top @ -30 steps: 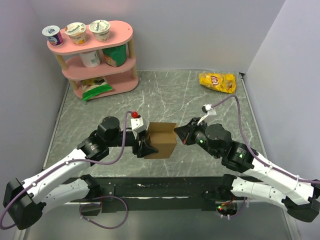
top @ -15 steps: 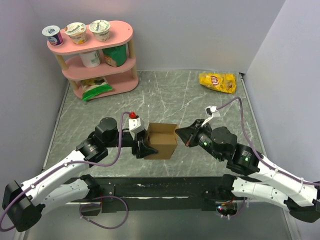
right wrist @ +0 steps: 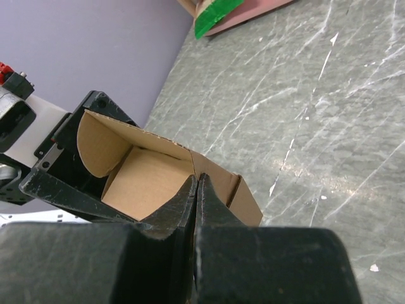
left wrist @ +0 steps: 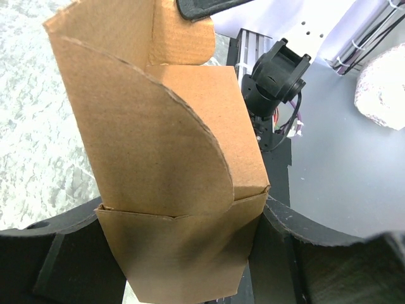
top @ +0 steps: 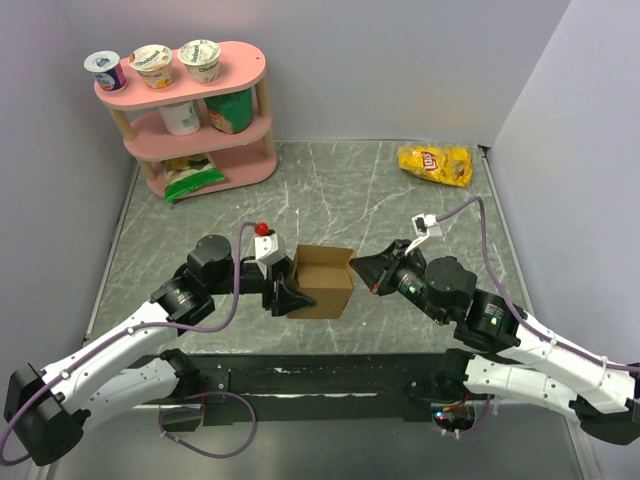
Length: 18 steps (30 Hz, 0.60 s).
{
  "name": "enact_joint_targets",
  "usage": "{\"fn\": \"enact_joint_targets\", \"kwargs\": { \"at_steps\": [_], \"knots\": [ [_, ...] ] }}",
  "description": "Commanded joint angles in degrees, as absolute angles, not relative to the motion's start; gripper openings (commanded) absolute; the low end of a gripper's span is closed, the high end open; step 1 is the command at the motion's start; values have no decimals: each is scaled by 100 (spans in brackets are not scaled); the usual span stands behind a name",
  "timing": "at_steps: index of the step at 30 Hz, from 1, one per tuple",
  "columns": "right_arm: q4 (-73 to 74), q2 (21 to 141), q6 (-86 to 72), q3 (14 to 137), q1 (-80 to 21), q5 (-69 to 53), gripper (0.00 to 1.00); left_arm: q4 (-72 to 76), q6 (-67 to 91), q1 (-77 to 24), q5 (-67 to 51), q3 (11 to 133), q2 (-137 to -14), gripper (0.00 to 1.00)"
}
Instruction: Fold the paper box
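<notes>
Judged from the layout, the flap-folding step is in hand; the paper box (top: 322, 283) is held in the air above mid-table (top: 400, 210), toward the near edge, already raised into a squarish shell with its top open; the left gripper (top: 290, 290) is pinching the box's left side, both fingers bearing on cardboard; a rounded flap (left wrist: 158, 126) is standing upright, not yet tucked; the right gripper (top: 360, 270), fingers pressed together into one blunt tip, is sitting at the box's right rim, contact not confirmable. The next move is calling for an inward push on a flap with that tip while the left side is bracing; excess force is risking a crushed wall.
</notes>
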State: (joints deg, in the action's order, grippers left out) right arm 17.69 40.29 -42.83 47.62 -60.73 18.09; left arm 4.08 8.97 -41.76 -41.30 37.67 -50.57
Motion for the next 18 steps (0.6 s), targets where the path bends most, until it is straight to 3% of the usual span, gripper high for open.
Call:
{"fn": "enact_joint_targets", "kwargs": {
  "at_steps": [1,18],
  "knots": [
    [1415,4218,-4518,4851,-6398,1011,0,1151,984,-4061,-3647,3841,-5062,46],
    [1398,4113,-4711,4693,-6434,984,0,1397,1283,-3946,-3595,3771,-5106,45]
  ]
}}
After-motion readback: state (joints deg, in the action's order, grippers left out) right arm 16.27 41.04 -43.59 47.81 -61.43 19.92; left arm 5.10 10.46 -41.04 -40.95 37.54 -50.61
